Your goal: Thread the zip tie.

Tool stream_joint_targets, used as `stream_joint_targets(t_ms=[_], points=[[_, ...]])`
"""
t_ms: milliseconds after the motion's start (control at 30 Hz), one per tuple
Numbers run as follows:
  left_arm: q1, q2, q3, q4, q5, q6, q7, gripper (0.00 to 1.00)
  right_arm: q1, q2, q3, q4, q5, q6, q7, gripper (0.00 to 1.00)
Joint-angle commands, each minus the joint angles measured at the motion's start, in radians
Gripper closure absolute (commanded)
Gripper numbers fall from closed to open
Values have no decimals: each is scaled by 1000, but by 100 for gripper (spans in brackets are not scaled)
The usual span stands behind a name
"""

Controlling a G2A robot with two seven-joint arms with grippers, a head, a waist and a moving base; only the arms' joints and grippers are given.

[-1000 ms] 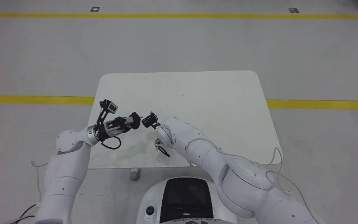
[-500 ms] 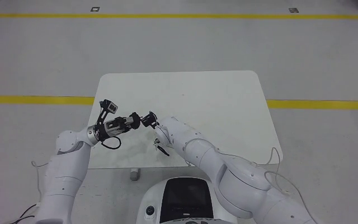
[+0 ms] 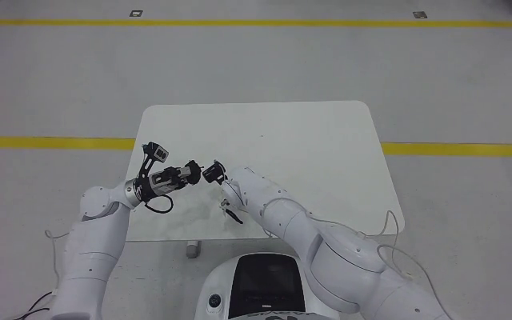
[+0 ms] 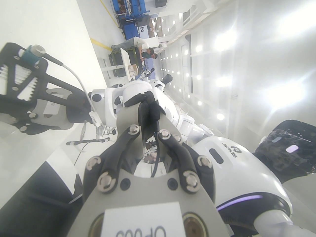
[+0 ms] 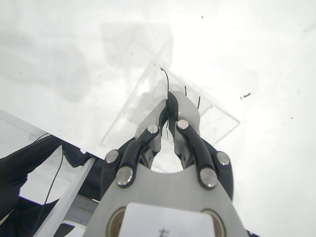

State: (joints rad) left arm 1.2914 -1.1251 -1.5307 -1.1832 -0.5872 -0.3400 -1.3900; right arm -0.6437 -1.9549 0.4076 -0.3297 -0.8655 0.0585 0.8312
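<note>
Where my right gripper (image 5: 169, 106) closes, both fingers are pressed tight on the zip tie (image 5: 167, 82). The tie is a thin black strand that passes between the pads and curves out past the tips to a small hooked end. Higher up, my left gripper (image 4: 148, 110) also has its fingers drawn together. A thin black strand runs back from between them toward the palm. It is not the same tie, and the dark fingertips hide the grip itself. From above, my left gripper's tips sit close to my right wrist's camera, over the near left part of the table (image 3: 320, 144). Under my right gripper a clear box (image 5: 217, 122) stands on the white tabletop. Two more short black strands show inside it; I cannot tell whether they are ties or reflections. Beyond the table, a yellow line (image 3: 448, 149) crosses the grey floor.
</note>
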Motion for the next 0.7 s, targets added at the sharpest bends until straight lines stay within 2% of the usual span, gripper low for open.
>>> stream_joint_targets(t_ms=[0, 167, 300, 667], points=[[0, 0, 0, 0, 0, 0, 0, 100, 3, -1, 3, 1, -2, 2, 2, 100], [0, 0, 0, 0, 0, 0, 0, 100, 16, -1, 20, -11, 4, -4, 7, 100], [0, 0, 0, 0, 0, 0, 0, 100, 30, 9, 42, -21, 19, -42, 9, 100], [0, 0, 0, 0, 0, 0, 0, 100, 41, 71, 124, -82, 58, -129, 2, 100]])
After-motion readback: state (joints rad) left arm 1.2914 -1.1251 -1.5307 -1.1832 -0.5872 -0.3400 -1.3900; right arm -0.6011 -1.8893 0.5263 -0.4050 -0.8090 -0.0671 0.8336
